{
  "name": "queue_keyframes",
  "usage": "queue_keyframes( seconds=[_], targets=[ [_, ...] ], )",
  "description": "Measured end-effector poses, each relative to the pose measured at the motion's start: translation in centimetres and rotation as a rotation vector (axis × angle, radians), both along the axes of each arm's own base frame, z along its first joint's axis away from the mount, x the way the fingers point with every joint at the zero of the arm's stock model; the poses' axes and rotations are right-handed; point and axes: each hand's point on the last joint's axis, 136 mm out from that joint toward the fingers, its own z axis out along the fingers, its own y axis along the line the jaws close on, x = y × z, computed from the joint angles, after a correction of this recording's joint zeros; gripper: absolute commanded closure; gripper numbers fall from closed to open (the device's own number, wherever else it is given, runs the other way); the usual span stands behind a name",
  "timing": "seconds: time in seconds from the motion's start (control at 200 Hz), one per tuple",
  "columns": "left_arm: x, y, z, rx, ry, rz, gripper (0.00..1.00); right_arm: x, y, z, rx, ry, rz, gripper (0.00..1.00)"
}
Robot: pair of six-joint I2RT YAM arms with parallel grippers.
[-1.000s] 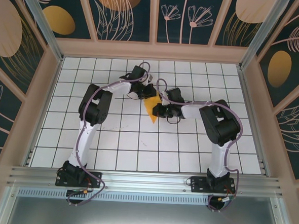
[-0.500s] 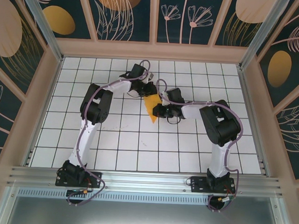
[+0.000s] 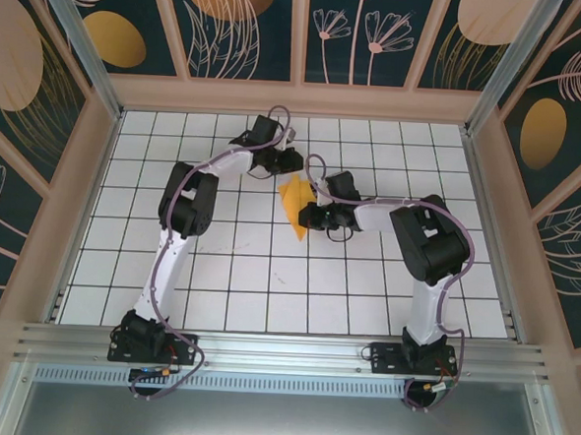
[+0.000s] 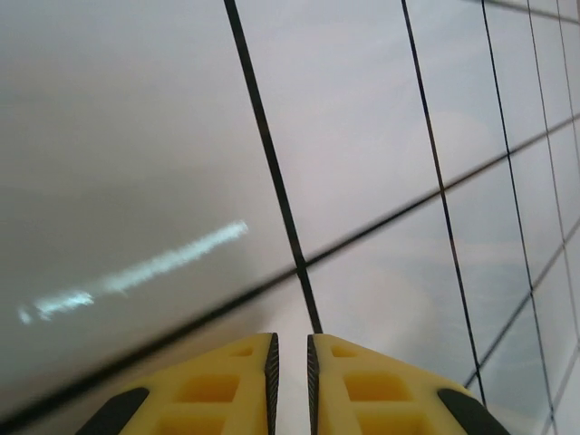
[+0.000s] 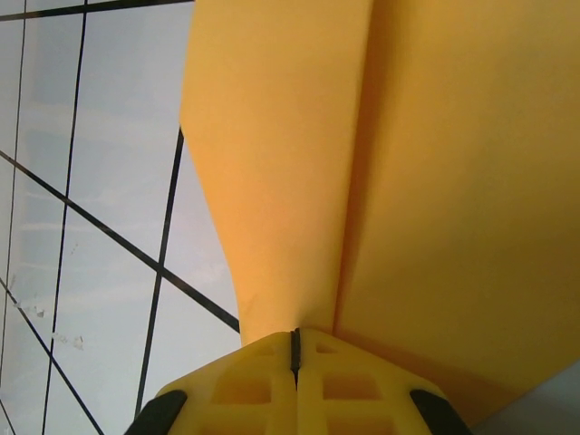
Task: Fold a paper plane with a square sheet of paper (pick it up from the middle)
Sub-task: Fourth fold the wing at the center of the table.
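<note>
Two hands meet near the far middle of the white gridded bench (image 3: pixel 267 285) in the top external view, one on each side of the paper plane (image 3: pixel 293 203), a folded orange-yellow kite shape with its pointed tip turned toward the near edge. The right hand (image 3: pixel 307 217) sits against the plane's right edge, low down near the tip. The left hand (image 3: pixel 292 162) sits just beyond the plane's far edge, apart from it. In the left wrist view, the left hand (image 4: pixel 292 340) hangs over bare bench (image 4: pixel 136 136); its yellow fingers (image 4: pixel 227 390) stand slightly parted, a narrow gap between them and nothing in it. In the right wrist view, the right hand (image 5: pixel 294 333) is pinched closed on the paper plane (image 5: pixel 435 181), the sheet rising from between the fingers with a crease running up its middle, and gridded bench (image 5: pixel 91 181) shows left of the plane.
</note>
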Motion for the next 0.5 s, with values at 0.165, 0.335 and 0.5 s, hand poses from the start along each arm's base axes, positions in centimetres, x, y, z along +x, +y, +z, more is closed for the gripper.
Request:
queue_keyframes(
  seconds=[0.165, 0.335, 0.5],
  targets=[
    [3.2, 2.1, 3.8, 0.020, -0.101, 0.059, 0.82, -0.2, -0.1, 0.0, 0.002, 0.010, 0.007, 1.00],
    [-1.8, 4.1, 5.3, 0.008, -0.035, 0.085, 0.85, -0.4, -0.1, 0.1, 0.001, 0.012, 0.027, 1.00],
    [-8.5, 4.1, 7.5, -0.091, 0.030, 0.098, 0.88, -1.6, -0.3, 0.1, 0.000, 0.034, 0.057, 1.00]
  ],
)
